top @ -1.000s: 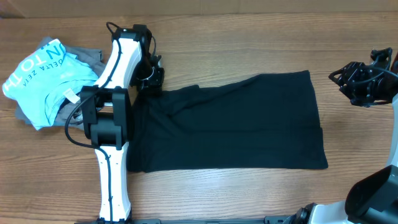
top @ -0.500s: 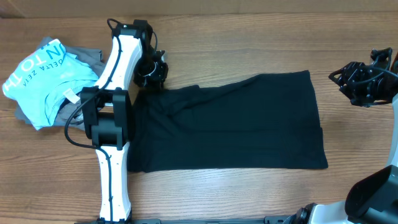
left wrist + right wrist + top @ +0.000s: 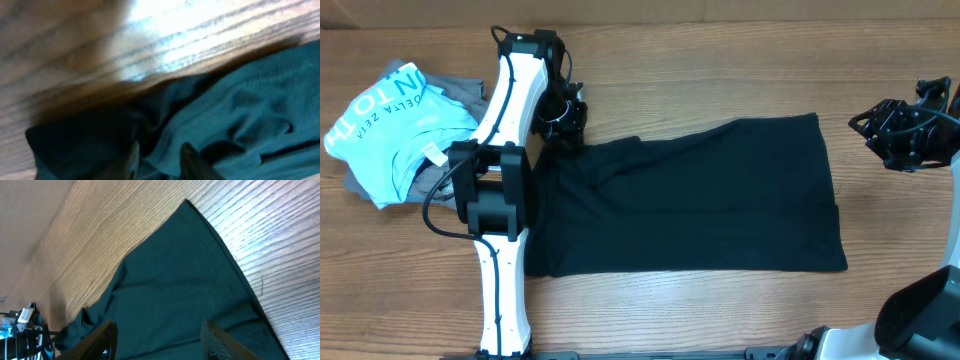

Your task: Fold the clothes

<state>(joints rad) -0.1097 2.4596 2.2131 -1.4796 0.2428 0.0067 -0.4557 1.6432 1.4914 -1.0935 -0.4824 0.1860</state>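
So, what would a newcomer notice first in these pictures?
Most likely the black T-shirt, spread across the middle of the table. The left pincer sits at its far left corner, and a light blue shirt lies on grey garments at the table's left edge. The right pincer hangs open beyond the shirt's right side.
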